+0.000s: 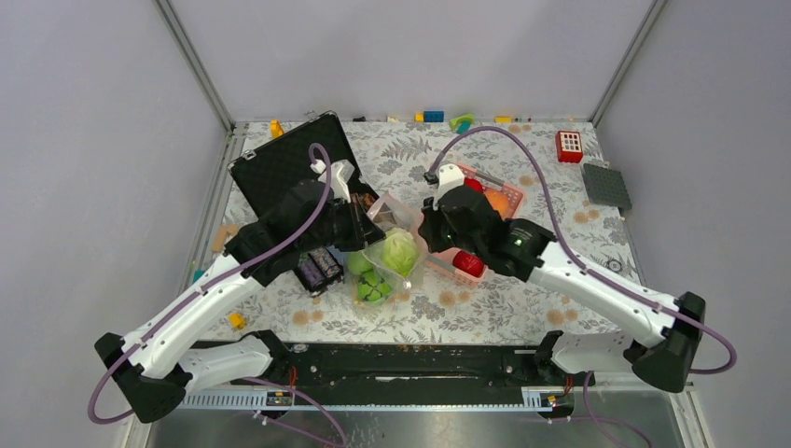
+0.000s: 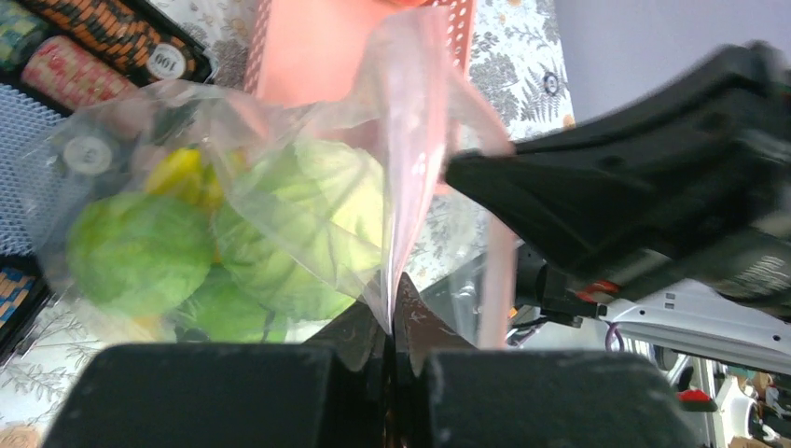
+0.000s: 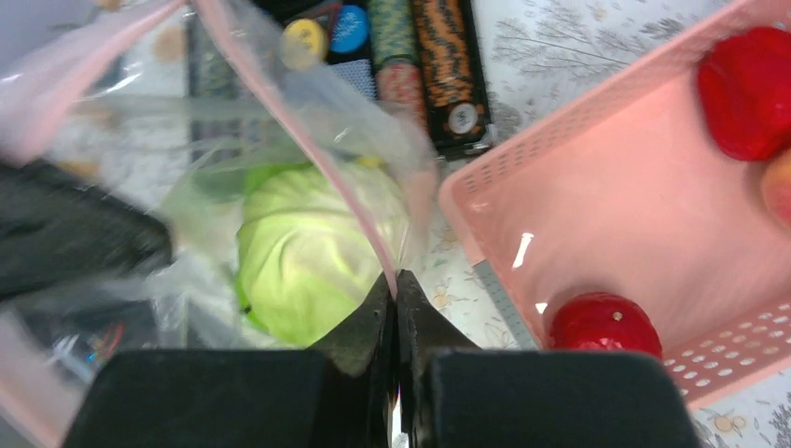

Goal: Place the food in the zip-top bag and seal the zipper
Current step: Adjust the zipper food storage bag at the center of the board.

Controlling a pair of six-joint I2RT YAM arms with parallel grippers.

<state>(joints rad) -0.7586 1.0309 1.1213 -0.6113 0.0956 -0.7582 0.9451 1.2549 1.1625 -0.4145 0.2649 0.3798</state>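
The worst risk here, as I judge it, is the thin film slipping: I hold the zip-top bag (image 2: 280,121) only by its mouth edge, so a hard pull apart could tear it out of one pinch, or drag the bag over and roll the cabbage (image 3: 308,243), the green round fruits (image 2: 140,247) and the banana (image 2: 177,173) back out. Sealing now would also be too soon, since red apples (image 3: 602,325) and the orange fruit (image 1: 497,202) lie in the pink basket (image 3: 606,187) just beside the bag, and neither hand is free to fetch them. My left gripper (image 2: 390,327) is clamped tight on the bag's edge, and my right gripper (image 3: 396,299) is likewise closed on the rim by the zipper (image 3: 308,140).
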